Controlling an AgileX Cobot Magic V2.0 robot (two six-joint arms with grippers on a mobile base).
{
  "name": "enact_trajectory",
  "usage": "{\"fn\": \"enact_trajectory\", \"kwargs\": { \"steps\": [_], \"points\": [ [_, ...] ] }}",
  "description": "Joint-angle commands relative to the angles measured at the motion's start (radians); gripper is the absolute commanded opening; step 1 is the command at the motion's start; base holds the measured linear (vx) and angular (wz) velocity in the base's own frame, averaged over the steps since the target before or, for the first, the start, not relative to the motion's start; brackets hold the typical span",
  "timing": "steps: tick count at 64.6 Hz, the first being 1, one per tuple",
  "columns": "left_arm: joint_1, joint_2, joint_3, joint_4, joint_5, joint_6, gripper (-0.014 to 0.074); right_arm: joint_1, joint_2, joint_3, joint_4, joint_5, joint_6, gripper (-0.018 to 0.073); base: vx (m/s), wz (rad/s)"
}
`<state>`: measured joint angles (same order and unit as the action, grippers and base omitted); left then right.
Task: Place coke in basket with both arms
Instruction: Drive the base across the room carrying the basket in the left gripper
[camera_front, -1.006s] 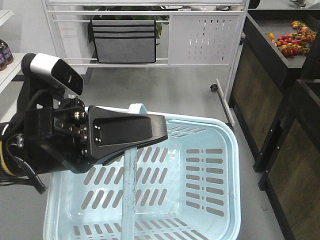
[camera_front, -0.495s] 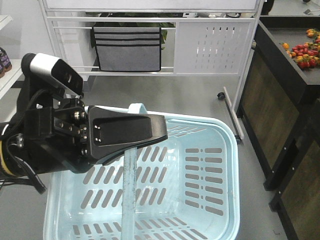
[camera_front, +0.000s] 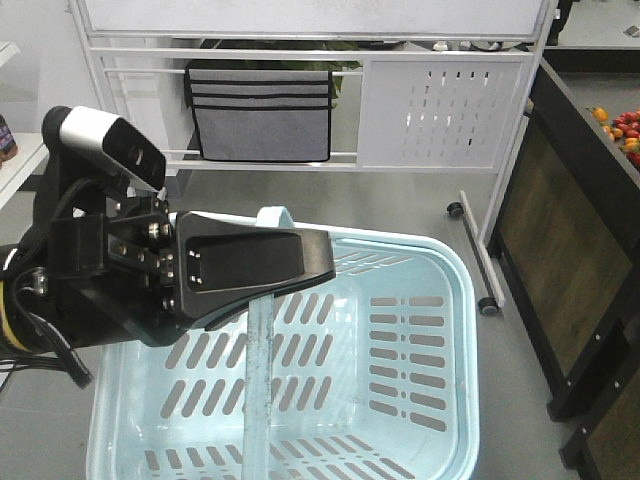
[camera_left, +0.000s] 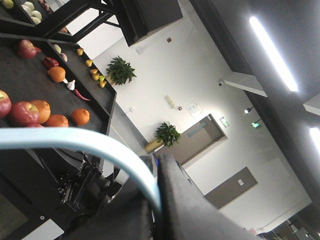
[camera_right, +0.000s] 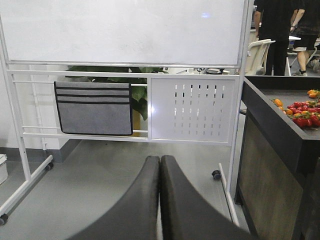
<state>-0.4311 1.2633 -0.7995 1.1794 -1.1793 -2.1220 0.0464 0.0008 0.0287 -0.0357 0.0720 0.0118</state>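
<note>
The light blue plastic basket (camera_front: 430, 300) hangs in front of me, and no item shows inside it. My left gripper (camera_front: 318, 268) is shut on the basket's handle (camera_front: 260, 380) and holds it from the left. In the left wrist view the handle (camera_left: 90, 145) curves in between the dark fingers (camera_left: 180, 200) of that gripper (camera_left: 156, 182). My right gripper (camera_right: 159, 160) is shut and empty, its fingers pressed together, and it points straight ahead at a white rack. No coke shows in any view.
A white metal rack (camera_front: 440, 100) with a grey fabric pocket (camera_front: 262, 112) stands behind the basket. A dark wooden produce stand (camera_front: 590, 230) with red and orange fruit is at the right. The left wrist view shows fruit on dark shelves (camera_left: 40, 100).
The background has grown larger in the front view, so I have moved forward. The left gripper and the basket keep the same place in the frame.
</note>
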Motion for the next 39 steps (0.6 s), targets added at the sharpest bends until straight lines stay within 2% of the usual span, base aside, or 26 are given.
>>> {"fn": "enact_trajectory", "kwargs": {
  "steps": [1, 39],
  "points": [
    [-0.007, -0.027, -0.028, -0.084, -0.194, 0.012, -0.0006, -0.006, 0.017, 0.005, -0.008, -0.072, -0.002, -0.001, 0.23, 0.01],
    [-0.007, -0.027, -0.028, -0.084, -0.194, 0.012, -0.0006, -0.006, 0.017, 0.005, -0.008, -0.072, -0.002, -0.001, 0.24, 0.02]
  ]
}}
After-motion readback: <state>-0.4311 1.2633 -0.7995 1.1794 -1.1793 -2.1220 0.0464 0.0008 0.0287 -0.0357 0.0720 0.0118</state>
